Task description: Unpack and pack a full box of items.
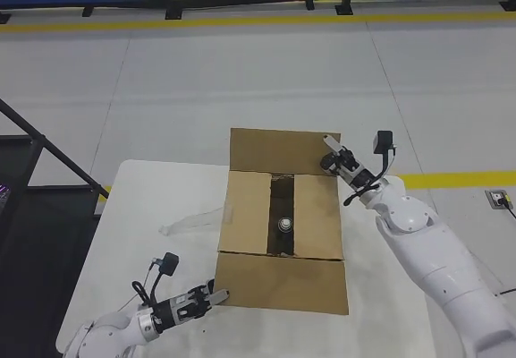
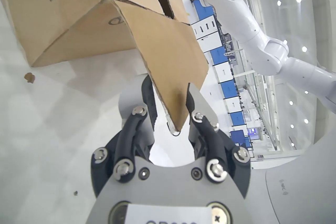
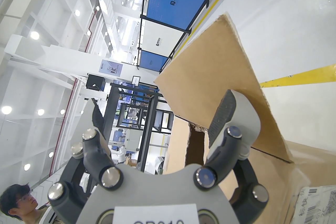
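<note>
Currently: box (image 1: 318, 215) on table (image 1: 141, 233), both ends folded out.
Your left gripper (image 2: 169, 86) is closing on the corner of the near flap (image 1: 280, 282); your right gripper (image 3: 161, 99), spread wide, sits at the far flap (image 1: 275, 149), holding nothing.

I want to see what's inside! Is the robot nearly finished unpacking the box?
Just starting. Done: on the box, the near flap and far flap are folded out. In hand: the left gripper is at the near flap's corner, the open right gripper beside the far flap. Left: the inner flaps lie almost shut, an item showing through their gap.
</note>
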`<act>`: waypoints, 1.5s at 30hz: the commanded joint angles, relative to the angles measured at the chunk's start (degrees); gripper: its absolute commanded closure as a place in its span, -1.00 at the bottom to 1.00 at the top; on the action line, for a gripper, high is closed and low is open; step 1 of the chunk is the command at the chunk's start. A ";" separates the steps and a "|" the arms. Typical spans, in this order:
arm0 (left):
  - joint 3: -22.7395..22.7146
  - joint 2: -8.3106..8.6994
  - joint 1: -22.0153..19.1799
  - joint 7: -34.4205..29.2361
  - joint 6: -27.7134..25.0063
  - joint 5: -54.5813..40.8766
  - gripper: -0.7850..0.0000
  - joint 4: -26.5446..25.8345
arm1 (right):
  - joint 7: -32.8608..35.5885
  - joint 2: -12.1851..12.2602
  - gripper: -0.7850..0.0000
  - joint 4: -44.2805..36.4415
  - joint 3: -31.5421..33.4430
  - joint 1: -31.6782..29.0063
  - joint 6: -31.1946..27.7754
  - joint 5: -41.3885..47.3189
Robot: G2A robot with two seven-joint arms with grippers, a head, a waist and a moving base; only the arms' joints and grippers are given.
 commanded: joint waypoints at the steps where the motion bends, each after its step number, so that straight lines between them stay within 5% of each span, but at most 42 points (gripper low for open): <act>1: 0.05 0.23 -0.42 -0.93 -0.17 -1.39 0.93 0.47 | 0.39 -0.35 -1.00 0.61 0.13 0.32 0.01 -0.10; 19: 0.40 2.25 -1.39 -8.35 -1.64 -10.79 1.00 2.72 | 1.65 -2.74 -1.00 3.34 1.95 1.69 -0.37 -2.25; 43: -0.53 6.22 1.66 -8.72 -1.28 -15.26 1.00 2.85 | 6.29 -4.06 -1.00 2.98 4.94 2.00 2.65 -6.37; 45: -0.45 6.44 1.58 -8.67 -1.32 -15.25 0.59 3.15 | 7.18 -4.28 -1.00 3.42 4.85 2.26 3.75 -6.61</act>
